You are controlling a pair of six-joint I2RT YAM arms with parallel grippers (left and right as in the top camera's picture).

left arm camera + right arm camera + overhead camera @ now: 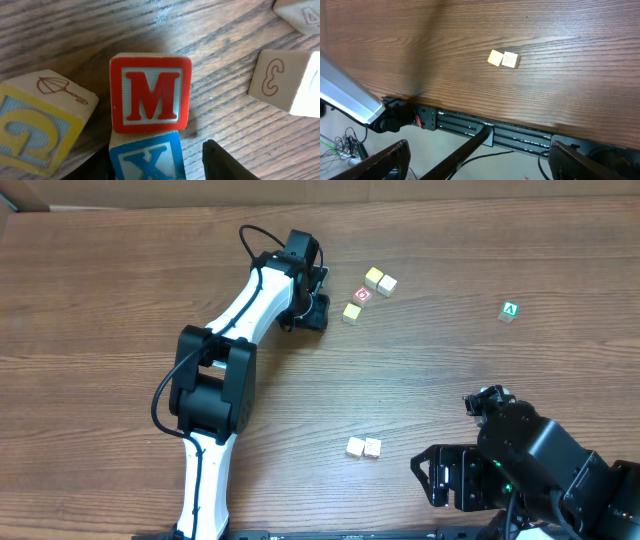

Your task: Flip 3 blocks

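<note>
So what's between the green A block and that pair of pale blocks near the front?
Nothing: in the overhead view only bare table separates the green A block from the pale pair.

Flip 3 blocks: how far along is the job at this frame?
Done: cannot tell; no upturned face shows whether a block was flipped. In hand: the left gripper straddles the blue X cube, a gap on one side, no grip yet. The right gripper is open, holding nothing. Left: possibly all three; the cream pair and the green A block lie away from both arms.
</note>
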